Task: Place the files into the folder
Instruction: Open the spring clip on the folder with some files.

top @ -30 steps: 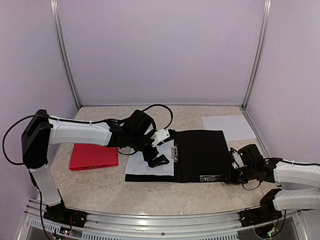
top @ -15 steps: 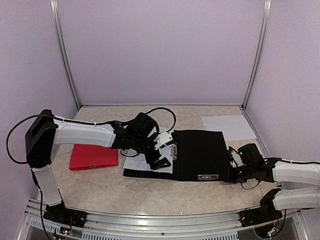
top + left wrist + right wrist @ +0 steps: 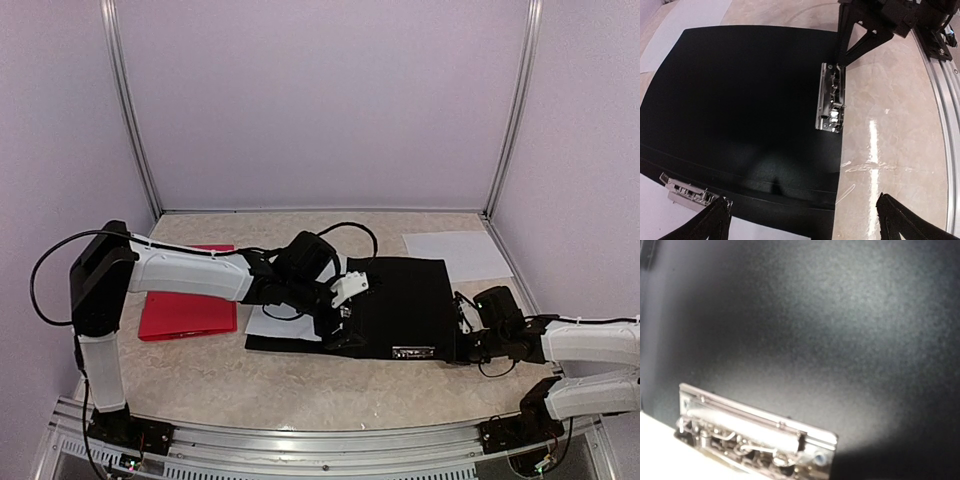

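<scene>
white paper file [image 3: 285, 322] rests on open black folder [image 3: 405, 295]; left tool [image 3: 338, 330] spread above, right tool [image 3: 466, 345] pressed together, likely steadying its edge.

Reference for my notes: the beige marbled tabletop [image 3: 200, 370]. Behind its far edge stands a plain pale lilac back wall [image 3: 320, 100], matte. A lilac left side panel [image 3: 50, 150] and a lilac right side panel [image 3: 590, 150] close its two sides. A slim silver left post [image 3: 130, 120] and a slim silver right post [image 3: 512, 120] rise from its far corners. A ribbed aluminium rail [image 3: 300, 435] runs along its near edge. Light is even and soft. From my left wrist, a bright glossy streak [image 3: 874, 145] lies on the tabletop near that rail.
</scene>
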Controlling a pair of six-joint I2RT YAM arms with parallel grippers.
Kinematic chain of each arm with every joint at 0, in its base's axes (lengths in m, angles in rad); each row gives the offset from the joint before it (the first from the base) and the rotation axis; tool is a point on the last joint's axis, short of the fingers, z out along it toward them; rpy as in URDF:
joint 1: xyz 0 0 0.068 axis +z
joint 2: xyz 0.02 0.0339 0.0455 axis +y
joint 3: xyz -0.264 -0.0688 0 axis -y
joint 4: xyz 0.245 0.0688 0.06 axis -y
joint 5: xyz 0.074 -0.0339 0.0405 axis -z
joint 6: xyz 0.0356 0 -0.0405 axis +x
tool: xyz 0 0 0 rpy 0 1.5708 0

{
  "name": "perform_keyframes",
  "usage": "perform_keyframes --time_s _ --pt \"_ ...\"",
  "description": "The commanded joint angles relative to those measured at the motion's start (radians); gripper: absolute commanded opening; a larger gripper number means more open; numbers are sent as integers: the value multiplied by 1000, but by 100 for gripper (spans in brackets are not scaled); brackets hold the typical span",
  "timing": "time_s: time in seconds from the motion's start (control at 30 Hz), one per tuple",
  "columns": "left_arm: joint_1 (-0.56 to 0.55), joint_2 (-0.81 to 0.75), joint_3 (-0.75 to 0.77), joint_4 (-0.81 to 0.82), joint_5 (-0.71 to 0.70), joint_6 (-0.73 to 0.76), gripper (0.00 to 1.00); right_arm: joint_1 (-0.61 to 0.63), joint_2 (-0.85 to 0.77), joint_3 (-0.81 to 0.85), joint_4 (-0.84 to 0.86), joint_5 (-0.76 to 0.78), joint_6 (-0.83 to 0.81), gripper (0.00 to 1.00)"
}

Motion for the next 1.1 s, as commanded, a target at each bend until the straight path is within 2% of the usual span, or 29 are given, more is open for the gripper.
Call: perform_keyframes --time_s 0.0,0.33,0.47,0.73,1.07 --pt "-57 66 51 93 139 40 98 8 28 -26 -35 34 -16 0" --pt "-111 251 172 147 197 185 89 8 2 -26 -46 27 -16 0" --pt "-109 311 246 109 203 213 86 9 -5 -28 -49 25 -15 0" --pt "-102 400 357 67 174 203 75 8 8 -24 -40 18 -16 0" --pt "-96 470 411 8 187 192 66 8 19 -20 -38 20 -19 0"
